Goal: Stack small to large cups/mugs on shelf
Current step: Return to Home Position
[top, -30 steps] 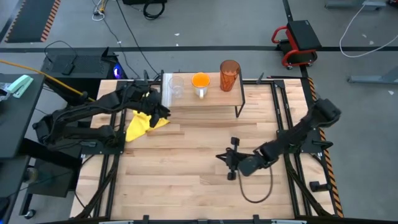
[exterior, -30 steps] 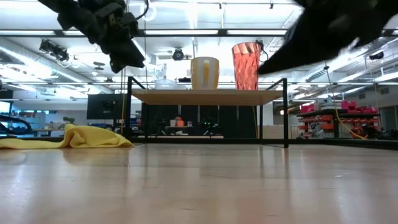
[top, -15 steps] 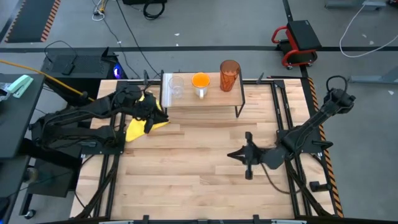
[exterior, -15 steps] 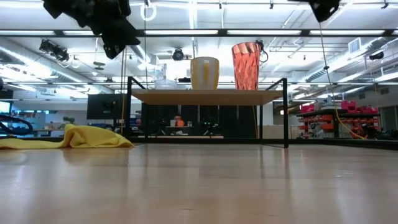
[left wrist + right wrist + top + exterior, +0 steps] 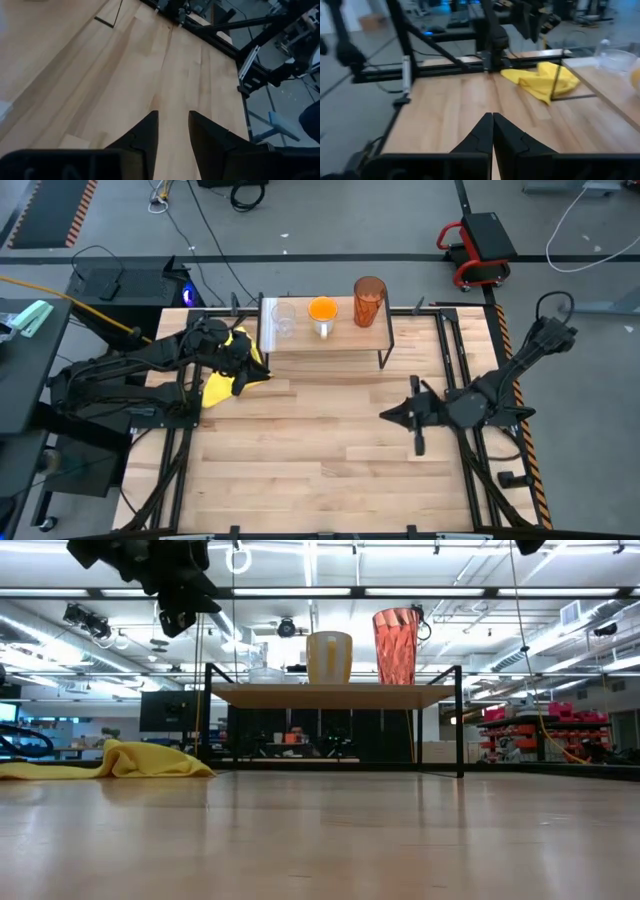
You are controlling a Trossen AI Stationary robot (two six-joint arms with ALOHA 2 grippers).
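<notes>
The shelf point(image 5: 325, 340) stands at the table's far middle on thin black legs. On its board stand a small clear glass cup point(image 5: 284, 319), an orange mug point(image 5: 322, 313) with a white outside, and a tall amber tumbler point(image 5: 369, 300), left to right; the low view shows the cup point(image 5: 265, 673), mug point(image 5: 329, 657) and tumbler point(image 5: 397, 645) in the same order. My left gripper point(image 5: 172, 117) hangs open and empty above the yellow cloth point(image 5: 225, 385), left of the shelf. My right gripper point(image 5: 492, 120) is shut and empty, raised over the table's right half point(image 5: 384, 417).
The yellow cloth point(image 5: 120, 760) lies crumpled on the tabletop at the left, beside the shelf's left legs. Black frame rails point(image 5: 470, 360) run along the table's sides. Bare wooden tabletop point(image 5: 310, 450) spreads across the middle and near part.
My right gripper has risen out of the low view and drawn toward the table's right edge. My left gripper has pulled back a little from the shelf's left end and risen slightly. The cups and the cloth have kept still.
</notes>
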